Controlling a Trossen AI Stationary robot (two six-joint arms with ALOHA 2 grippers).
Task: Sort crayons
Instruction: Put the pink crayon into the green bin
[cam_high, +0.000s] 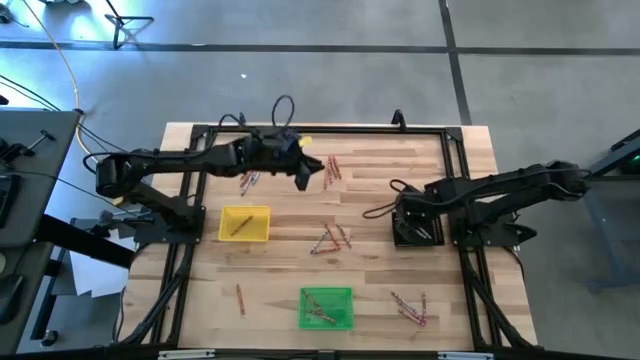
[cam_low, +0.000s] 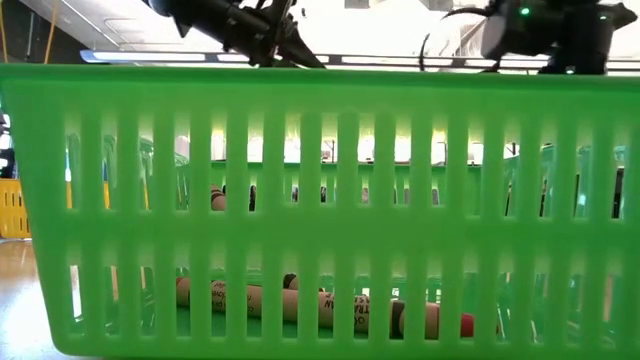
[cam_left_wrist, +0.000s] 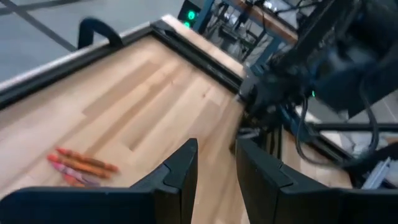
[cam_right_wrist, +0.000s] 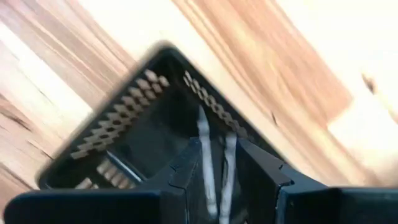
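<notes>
High view: wooden table (cam_high: 440, 300) seen from above, with a yellow tray (cam_high: 245, 223) at centre-left, a green tray (cam_high: 327, 307) near the front edge and a black tray (cam_high: 417, 228) at centre-right. Crayons (cam_high: 331, 238) scattered in small clusters: near the back edge, at mid-table, front left (a single stick) and front right, with a few lying in the yellow and green trays. Left gripper (cam_high: 305, 178) extended over the back of the table, beside the back cluster. Right gripper (cam_high: 408, 215) positioned above the black tray.

Low view: slotted green wall filling the foreground, several crayons resting on the tray floor behind it. Both arms visible only at the upper edge.

Left wrist view: left fingers parted by a narrow gap with nothing between them (released), raised above bare wood; three or four reddish crayons lying side by side on the boards, apart from the fingertips.

Right wrist view: right fingers parted, empty, directly over the black tray; two pale crayons lying inside it.
</notes>
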